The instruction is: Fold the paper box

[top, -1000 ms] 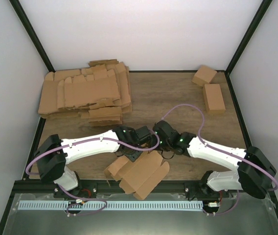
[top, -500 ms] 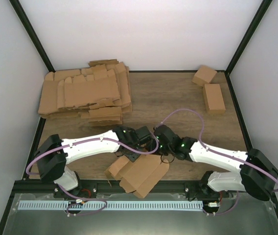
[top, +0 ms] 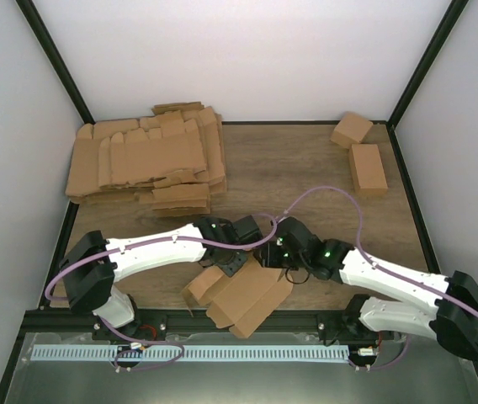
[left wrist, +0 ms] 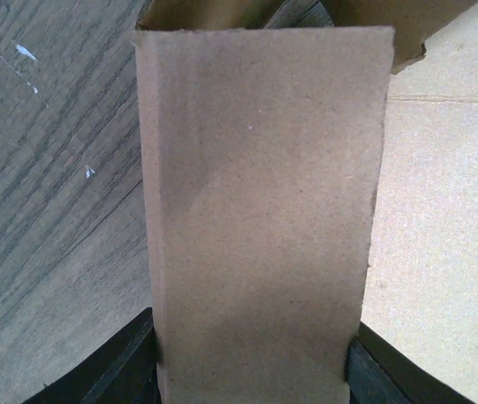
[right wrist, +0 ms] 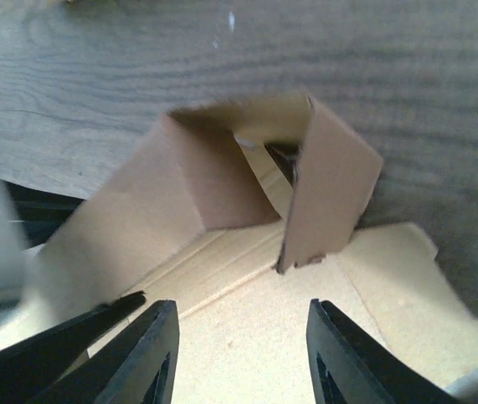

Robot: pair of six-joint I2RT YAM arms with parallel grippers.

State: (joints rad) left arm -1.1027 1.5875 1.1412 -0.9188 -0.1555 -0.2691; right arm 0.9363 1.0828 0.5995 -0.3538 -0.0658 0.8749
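Your left gripper [left wrist: 252,337] is clamped on the box [top: 243,296]. A raised flap [left wrist: 260,210] fills the whole gap between its fingers [left wrist: 130,366], with each side edge against a finger. That flap stands straight up out of the jaws, and flat cardboard lies just to its right. To its left is bare table [left wrist: 45,168].

Your right gripper [right wrist: 239,353] has its jaws parted with nothing between them. They hover over a flat panel [right wrist: 247,328] of the box, and you can't tell whether the tips touch it. Straight ahead of these jaws a narrow flap [right wrist: 327,194] stands tilted. Ahead and to the left a wider wall [right wrist: 163,202] rises, and the two meet in a rough corner. Something dark shows through the gap at that corner, but it is too small to tell what it is.

From above, the two grippers come together over the far edge of the box, which lies partly folded at the near edge of the table. A stack [top: 146,160] of blanks lies well beyond your left jaws. Two small closed boxes [top: 368,168] sit well beyond your right jaws.
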